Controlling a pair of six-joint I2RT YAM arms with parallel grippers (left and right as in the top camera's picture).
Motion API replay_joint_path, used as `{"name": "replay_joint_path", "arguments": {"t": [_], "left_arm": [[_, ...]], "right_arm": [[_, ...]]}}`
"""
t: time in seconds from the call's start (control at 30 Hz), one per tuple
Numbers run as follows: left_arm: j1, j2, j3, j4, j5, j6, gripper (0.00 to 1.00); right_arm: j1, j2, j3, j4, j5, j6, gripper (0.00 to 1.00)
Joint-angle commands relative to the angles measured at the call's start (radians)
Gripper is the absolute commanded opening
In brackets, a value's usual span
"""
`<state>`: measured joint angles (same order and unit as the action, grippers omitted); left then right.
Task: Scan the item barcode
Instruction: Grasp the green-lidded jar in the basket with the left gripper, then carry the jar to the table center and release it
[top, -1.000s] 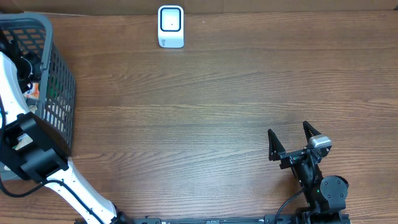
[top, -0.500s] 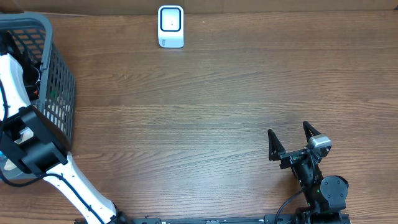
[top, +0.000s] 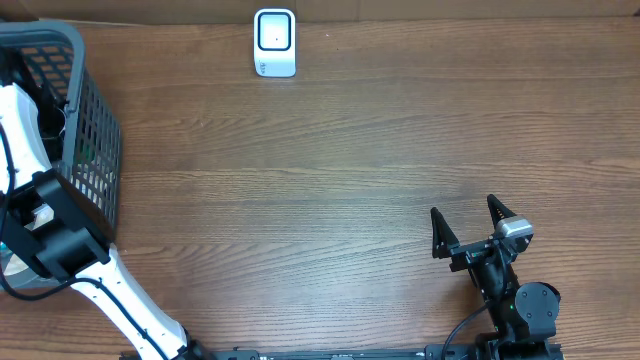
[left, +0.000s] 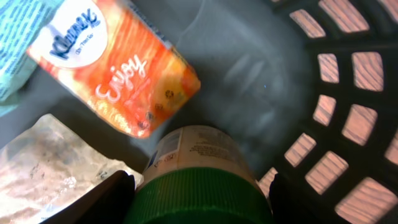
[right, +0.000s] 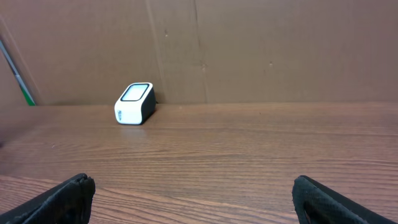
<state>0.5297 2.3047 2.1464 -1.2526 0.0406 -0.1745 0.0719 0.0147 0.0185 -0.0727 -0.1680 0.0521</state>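
Green-lidded jar (left: 196, 155) in the basket (top: 95, 120) at 9 o'clock, left gripper (left: 202, 199) straddling it, can't tell if clamped, right gripper (top: 463, 215) wide open and empty at 5 o'clock

We reach our left arm (top: 60, 240) down, left gripper (left: 202, 190) fingers apart, grip unclear; our right gripper (top: 463, 207) rests, fingers spread wide.

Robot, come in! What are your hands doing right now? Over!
Left gripper down in basket, jaws astride green-lidded jar, grip unclear. Right gripper open, idle above table. Scanner untouched at far edge. Tissue pack close beside jar.
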Motion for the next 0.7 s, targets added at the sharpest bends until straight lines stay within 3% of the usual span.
{"name": "replay_joint_path", "arguments": {"t": [0.0, 0.37, 0.53, 0.67], "left_arm": [[-0.006, -0.019, 0.142, -0.052, 0.012, -0.018, 0.48], [-0.009, -0.171, 0.666, -0.327, 0.057, -0.043, 0.47], [-0.047, -0.307, 0.734, -0.386, 0.157, -0.043, 0.47], [-0.156, -0.377, 0.734, -0.435, 0.162, -0.028, 0.48]], "right_arm": [[0.000, -0.011, -0.011, 0.003, 0.010, -0.001, 1.00], [0.000, -0.011, -0.011, 0.003, 0.010, -0.001, 1.00], [0.000, -0.011, -0.011, 0.003, 0.010, -0.001, 1.00], [0.000, -0.011, -0.011, 0.003, 0.010, -0.001, 1.00]]}}
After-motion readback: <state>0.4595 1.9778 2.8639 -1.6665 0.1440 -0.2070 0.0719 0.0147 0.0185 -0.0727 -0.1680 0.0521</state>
